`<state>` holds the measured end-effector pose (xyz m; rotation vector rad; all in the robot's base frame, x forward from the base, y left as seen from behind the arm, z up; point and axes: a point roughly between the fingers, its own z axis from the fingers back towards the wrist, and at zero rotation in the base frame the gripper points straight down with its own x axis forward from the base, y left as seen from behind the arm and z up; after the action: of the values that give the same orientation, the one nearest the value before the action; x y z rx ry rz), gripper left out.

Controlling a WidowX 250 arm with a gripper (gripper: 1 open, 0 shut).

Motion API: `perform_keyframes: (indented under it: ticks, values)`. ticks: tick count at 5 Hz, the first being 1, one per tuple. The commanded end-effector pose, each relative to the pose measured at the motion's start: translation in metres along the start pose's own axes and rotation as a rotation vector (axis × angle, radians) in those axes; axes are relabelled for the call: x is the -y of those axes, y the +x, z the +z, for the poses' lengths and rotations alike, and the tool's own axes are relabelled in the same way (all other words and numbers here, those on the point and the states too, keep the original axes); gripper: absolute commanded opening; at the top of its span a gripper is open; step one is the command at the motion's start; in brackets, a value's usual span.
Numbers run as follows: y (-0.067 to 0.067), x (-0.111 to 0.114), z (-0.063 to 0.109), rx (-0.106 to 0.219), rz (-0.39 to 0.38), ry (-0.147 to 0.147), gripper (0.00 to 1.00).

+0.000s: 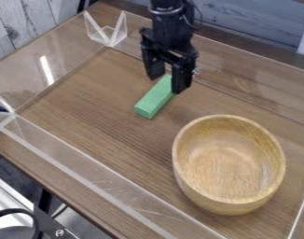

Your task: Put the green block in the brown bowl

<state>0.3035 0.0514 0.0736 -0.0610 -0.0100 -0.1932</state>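
The green block (154,98) lies flat on the wooden tabletop, left of and beyond the brown bowl (229,164). The bowl is a large, round, light wooden one with nothing in it. My gripper (167,78) points straight down over the block's far end. It is open, with one finger on each side of that end. I cannot tell whether the fingertips (184,84) touch the block. Nothing is held.
A low clear acrylic wall (67,163) runs around the wooden tabletop (80,112). A small clear plastic stand (104,30) sits at the back left corner. The bowl stands near the right front wall.
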Motion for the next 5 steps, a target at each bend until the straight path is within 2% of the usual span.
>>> perform_keyframes:
  ticks: [1, 3, 4, 5]
  values:
    - [0.011, -0.020, 0.008, 0.049, 0.014, 0.043, 1.00]
    - [0.010, -0.033, -0.017, 0.003, 0.032, 0.045, 1.00]
    - [0.011, -0.034, -0.026, -0.013, 0.037, 0.043, 0.00]
    - [0.011, -0.035, -0.028, -0.014, 0.043, 0.045, 0.00]
